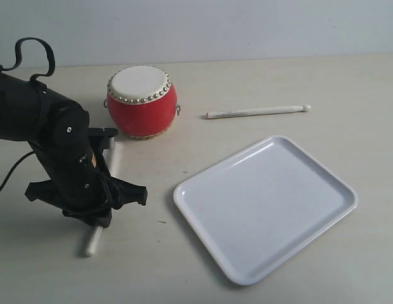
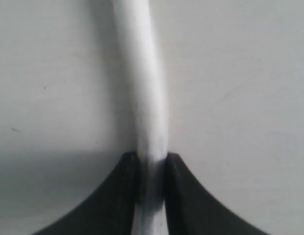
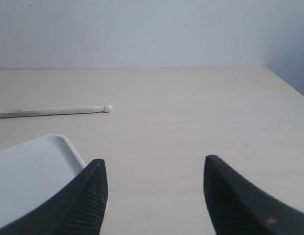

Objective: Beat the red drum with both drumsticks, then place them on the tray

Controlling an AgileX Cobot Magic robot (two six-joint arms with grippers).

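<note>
Left hand (image 2: 152,183) is closed on stick (image 2: 144,98), fingers pressed to both its sides; stick is laid on counter (image 1: 348,82). Drum (image 1: 142,101) is seen near, beyond this hand; tray (image 1: 266,202) off to its right. Right hand (image 3: 154,191) is held partly open, empty; other stick (image 3: 49,111) is seen ahead of it.

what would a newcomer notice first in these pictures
The glossy red drum at the back left of the table stands out most, with the big white tray at front right. In front of the drum, the black left gripper is clamped on the left drumstick lying on the table, while the second drumstick lies behind the tray.
</note>
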